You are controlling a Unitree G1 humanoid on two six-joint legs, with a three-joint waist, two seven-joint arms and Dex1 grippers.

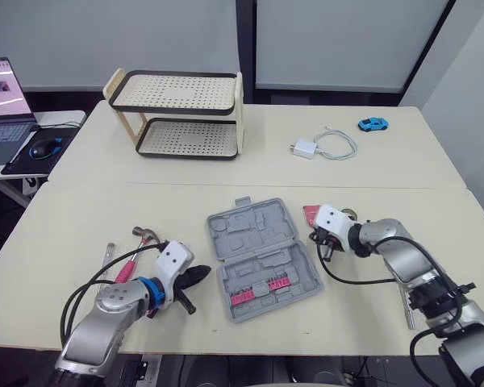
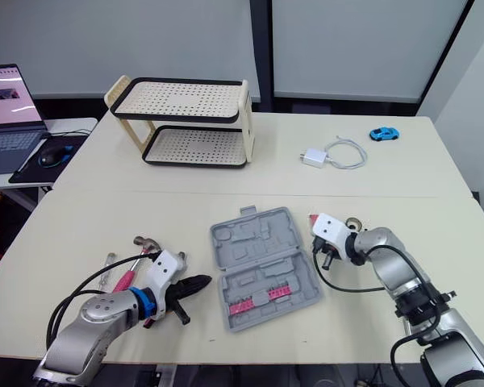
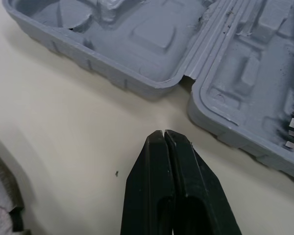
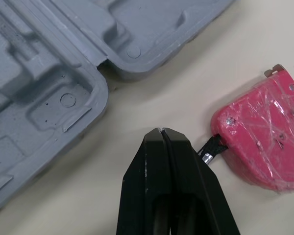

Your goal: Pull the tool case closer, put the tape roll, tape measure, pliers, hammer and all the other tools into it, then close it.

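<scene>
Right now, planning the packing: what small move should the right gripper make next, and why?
Probably open the right gripper toward the pink plastic tape measure: its fingers are shut, the measure lies beside them, and the open grey plastic tool case sits near.

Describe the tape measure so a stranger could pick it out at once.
On the near table, find the open grey tool case in the middle. Just off its right side, next to the right gripper, lies the tape measure. It is a squarish pink-red block with a short black strap; the pink-handled hammer lies left of the case.
</scene>
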